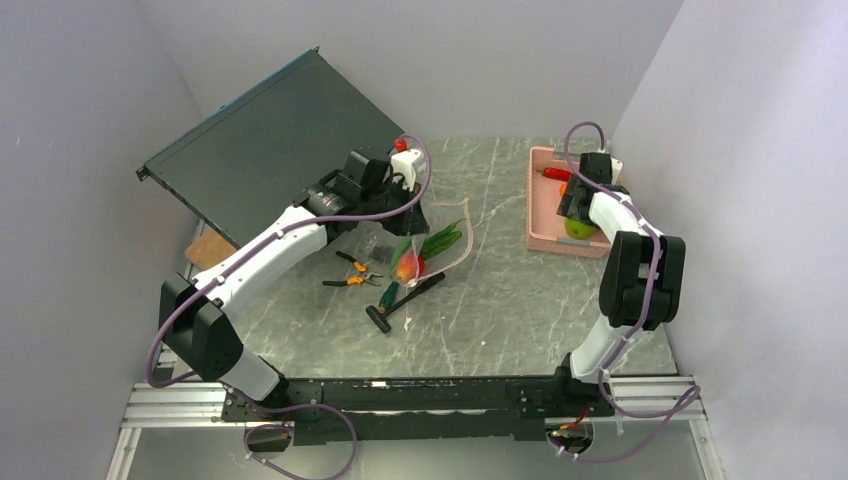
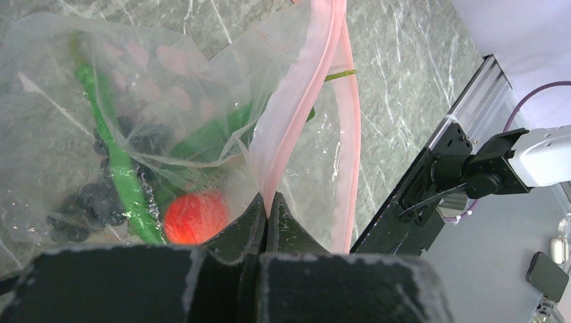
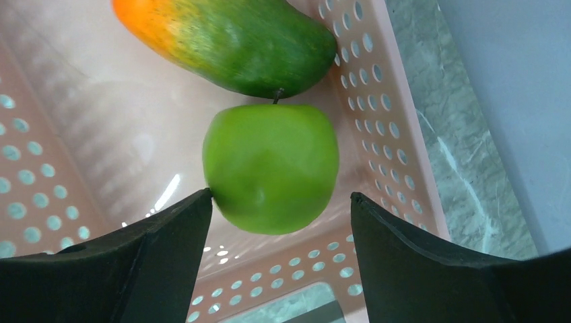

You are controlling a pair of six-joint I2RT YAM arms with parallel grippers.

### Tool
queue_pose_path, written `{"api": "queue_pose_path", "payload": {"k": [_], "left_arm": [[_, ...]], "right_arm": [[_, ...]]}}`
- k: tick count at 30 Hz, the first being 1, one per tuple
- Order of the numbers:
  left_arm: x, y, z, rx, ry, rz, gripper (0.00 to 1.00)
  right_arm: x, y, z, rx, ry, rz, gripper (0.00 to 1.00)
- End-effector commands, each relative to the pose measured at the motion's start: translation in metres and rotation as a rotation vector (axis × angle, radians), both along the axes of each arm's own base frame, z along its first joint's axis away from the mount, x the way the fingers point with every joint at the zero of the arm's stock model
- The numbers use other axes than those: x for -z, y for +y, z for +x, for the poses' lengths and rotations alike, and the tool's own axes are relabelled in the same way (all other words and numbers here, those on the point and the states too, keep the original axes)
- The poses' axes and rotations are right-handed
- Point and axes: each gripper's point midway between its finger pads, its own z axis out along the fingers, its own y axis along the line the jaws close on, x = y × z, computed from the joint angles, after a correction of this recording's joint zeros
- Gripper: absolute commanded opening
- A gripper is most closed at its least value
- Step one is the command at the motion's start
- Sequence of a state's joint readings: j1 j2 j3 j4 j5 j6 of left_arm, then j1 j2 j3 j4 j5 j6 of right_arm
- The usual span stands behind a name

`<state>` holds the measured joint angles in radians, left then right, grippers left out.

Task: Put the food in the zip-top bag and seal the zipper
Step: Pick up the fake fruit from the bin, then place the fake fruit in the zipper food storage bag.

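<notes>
- Left pincer (image 2: 267, 214): jaws closed flat on the zipper (image 2: 296, 114). They pinch one lip of the strip and hold it raised, apparently so that the mouth of the bag (image 2: 60, 87) stands open for loading.
- Bag: about mid-tabletop (image 1: 500, 300), toward the far edge. It holds the grapes (image 2: 91, 198), the long green peppers and a red piece, probably the tomato (image 2: 196, 217). The second zipper lip hangs free beside the pinched one, so the mouth is unsealed.
- Right pincer (image 3: 281, 198): spread wide, with a finger on either side of the apple (image 3: 269, 168). One finger is at its skin and the other apart; nothing is gripped. Judged a stance for taking the apple next.
- Basket (image 3: 380, 101): at the far right corner. It contains the apple, the mango (image 3: 229, 40) touching it behind, and a red piece, probably the chili (image 1: 553, 173).
- Pliers (image 1: 352, 272) and screwdriver (image 1: 388, 297): on the tabletop, just on the near side of the bag; not part of the load.
- Progress, as judged: loading is partly done, and sealing must wait until the basket's food is moved.
</notes>
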<state>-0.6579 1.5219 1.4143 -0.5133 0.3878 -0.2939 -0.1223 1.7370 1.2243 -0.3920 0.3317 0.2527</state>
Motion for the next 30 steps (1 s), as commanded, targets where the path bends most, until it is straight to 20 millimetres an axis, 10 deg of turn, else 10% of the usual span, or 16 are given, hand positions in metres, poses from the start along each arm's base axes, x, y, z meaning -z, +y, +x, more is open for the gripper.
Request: {"api": "queue_pose_path", "payload": {"k": [1,10,18,25,30], "left_arm": [[-0.024,-0.007,0.005,0.014,-0.055,-0.056,0.0],[-0.024,-0.006,0.005,0.013,-0.054,-0.054,0.0],[-0.022,-0.007,0.005,0.014,-0.047,-0.052,0.0],[-0.019,-0.007,0.006,0.012,-0.048,-0.046,0.0],[-0.019,-0.006,0.008,0.004,-0.054,-0.036,0.0]], "right_arm": [[0.004,-0.012,0.006,0.025,0.003,-0.014,0.77],[0.016,-0.008,0.025,0.005,0.015,0.022,0.67],[-0.045,0.037,0.019,-0.113,-0.174,0.054,0.2],[-0.082,0.057,0.007,-0.176,-0.262,0.05,0.02],[-0.106,0.12,-0.009,-0.378,-0.344,0.176,0.0]]}}
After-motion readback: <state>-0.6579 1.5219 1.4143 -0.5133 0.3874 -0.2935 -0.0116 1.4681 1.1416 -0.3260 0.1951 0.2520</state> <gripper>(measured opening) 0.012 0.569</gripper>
